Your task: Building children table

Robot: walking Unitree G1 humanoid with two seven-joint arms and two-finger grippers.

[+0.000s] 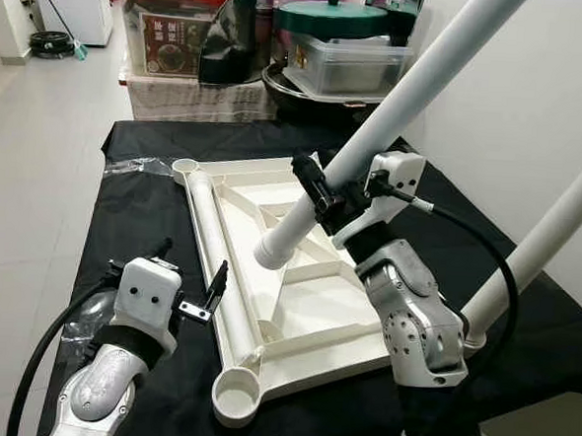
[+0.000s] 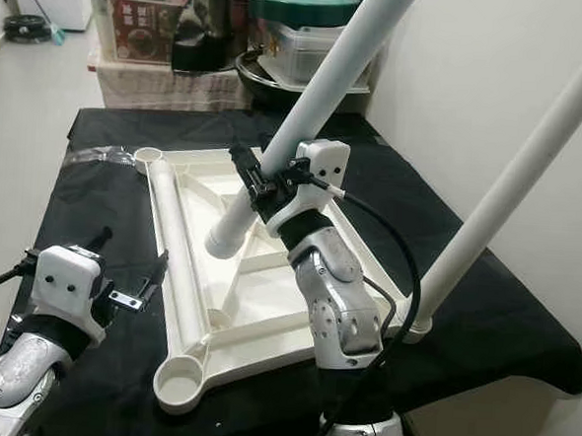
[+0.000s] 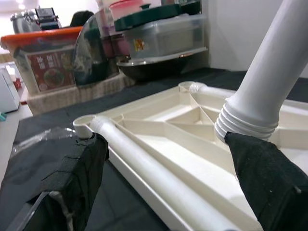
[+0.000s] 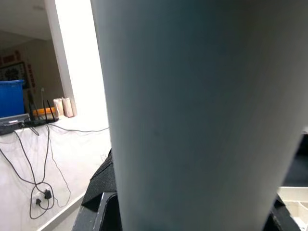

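Left gripper point(image 1: 190, 289) hovers low over the black cloth point(image 1: 143, 219) at the tabletop's left edge, fingers spread, holding nothing. In the left wrist view its two padded fingers point(image 3: 77, 178) stand wide apart.

Crumpled clear plastic point(image 1: 136, 166) lies on the cloth near the tabletop's far-left corner.

Tabletop point(image 1: 297, 288), white plastic, lies underside up on the cloth, ribs showing. Round sockets at the corners: near-left socket point(image 1: 236, 394) empty, far-left socket point(image 1: 184, 166) empty. One loose leg point(image 1: 215, 243) lies flat inside the tabletop along its left rim, touching it.

Right gripper point(image 1: 324, 195) is clamped on a second leg point(image 1: 376, 124), tilted, upper end leaning up and to the right. Its threaded lower end point(image 3: 248, 122) hangs above the ribs near the middle of the tabletop, not in a socket. The right wrist view shows this leg close up between the black fingers.

A third leg point(image 2: 515, 187) stands at the tabletop's near-right corner, leaning toward the white wall point(image 2: 498, 73).

Behind the cloth: an orange-lidded clear bin point(image 1: 169, 28) carrying a red and brown label with writing too small to read; a green-lidded pot point(image 1: 333, 18); a clear tub point(image 1: 350, 63).

Open room: bare tiled floor point(image 1: 37, 163) to the left; the wall runs close on the right.
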